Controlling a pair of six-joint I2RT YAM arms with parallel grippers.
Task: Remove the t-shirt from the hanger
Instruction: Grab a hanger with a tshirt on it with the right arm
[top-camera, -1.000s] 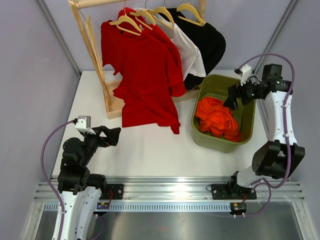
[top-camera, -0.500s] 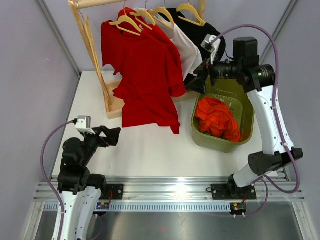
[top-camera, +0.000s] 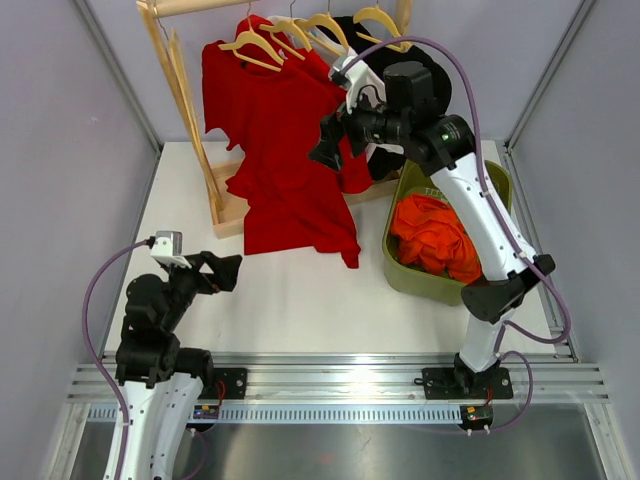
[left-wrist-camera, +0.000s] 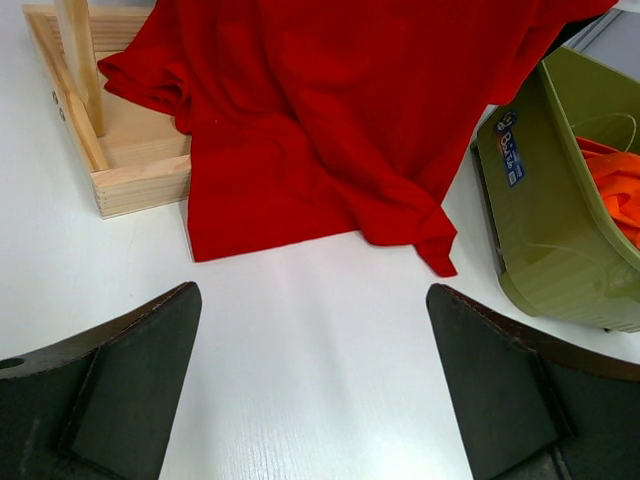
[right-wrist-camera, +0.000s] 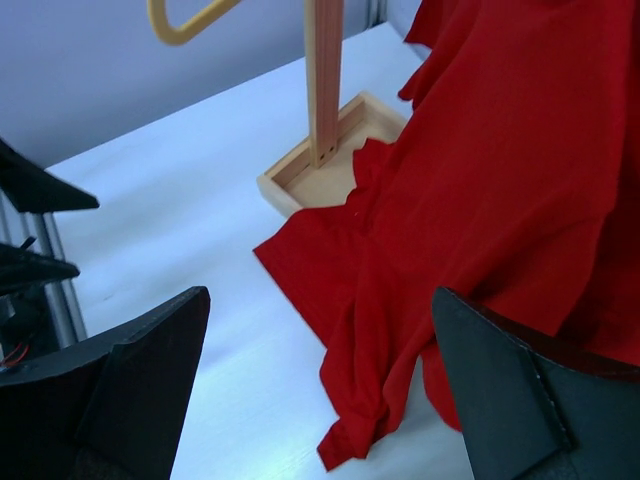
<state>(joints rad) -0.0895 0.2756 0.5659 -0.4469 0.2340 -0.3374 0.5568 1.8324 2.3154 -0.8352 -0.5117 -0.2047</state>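
Observation:
The front red t-shirt (top-camera: 285, 150) hangs on a pale wooden hanger (top-camera: 252, 47) on the rack, and its hem drapes onto the white table. My right gripper (top-camera: 325, 152) is raised in front of the shirt's right sleeve, open, with nothing between its fingers. The right wrist view looks down past the shirt (right-wrist-camera: 490, 190) with the open gripper (right-wrist-camera: 320, 390) above its hanging hem. My left gripper (top-camera: 228, 270) hovers well above the table's front left, open and empty. In its own view the gripper (left-wrist-camera: 312, 390) faces the shirt's hem (left-wrist-camera: 320, 130).
Further red, white (top-camera: 382, 108) and black (top-camera: 425, 80) shirts hang behind on the wooden rack (top-camera: 188, 110). Its base frame (left-wrist-camera: 130, 175) sits on the table. A green bin (top-camera: 425, 285) at the right holds orange clothes (top-camera: 435, 235).
My right arm has swung left from above the green bin to the front of the red t-shirt, staying open. The left arm has not moved.

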